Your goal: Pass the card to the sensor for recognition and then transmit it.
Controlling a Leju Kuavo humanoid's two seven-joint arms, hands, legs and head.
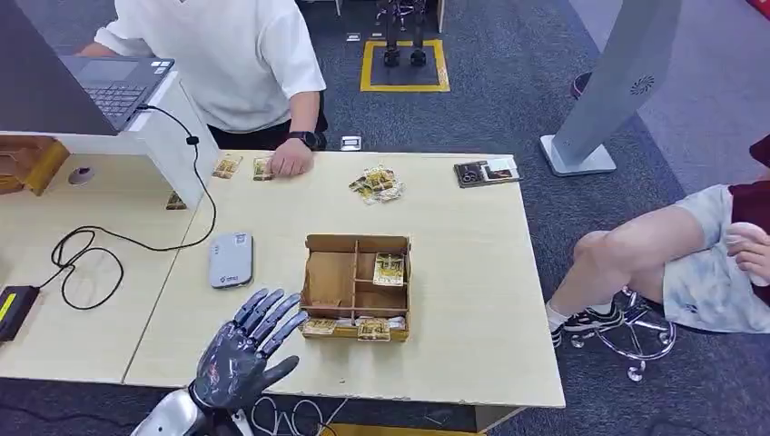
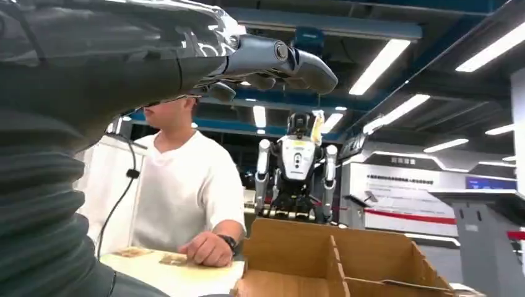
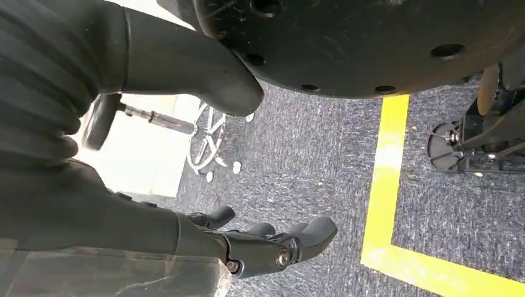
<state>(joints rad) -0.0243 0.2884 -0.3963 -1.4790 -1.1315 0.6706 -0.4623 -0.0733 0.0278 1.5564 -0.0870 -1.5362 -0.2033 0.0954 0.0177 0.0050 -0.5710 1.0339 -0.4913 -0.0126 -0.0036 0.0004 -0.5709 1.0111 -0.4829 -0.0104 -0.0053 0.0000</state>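
My left hand [image 1: 245, 350] hovers over the table's front edge with its fingers spread and nothing in it, just left of a cardboard divider box [image 1: 331, 277]. One card [image 1: 389, 269] lies in the box's right compartment, and several cards [image 1: 354, 327] stand along its front slot. The grey sensor pad [image 1: 231, 260] lies flat on the table, beyond the hand. In the left wrist view the fingers [image 2: 278, 62] reach out above the box [image 2: 334, 260]. My right hand [image 3: 272, 244] hangs by my side over the carpet, fingers loosely bent, holding nothing.
A person in a white shirt sits across the table, one hand [image 1: 291, 159] resting on cards [image 1: 227, 166]. A loose card pile [image 1: 377, 183] and a dark case [image 1: 488, 171] lie at the far edge. A laptop [image 1: 113, 82] and black cable [image 1: 91, 245] are left; a seated person [image 1: 690, 254] is right.
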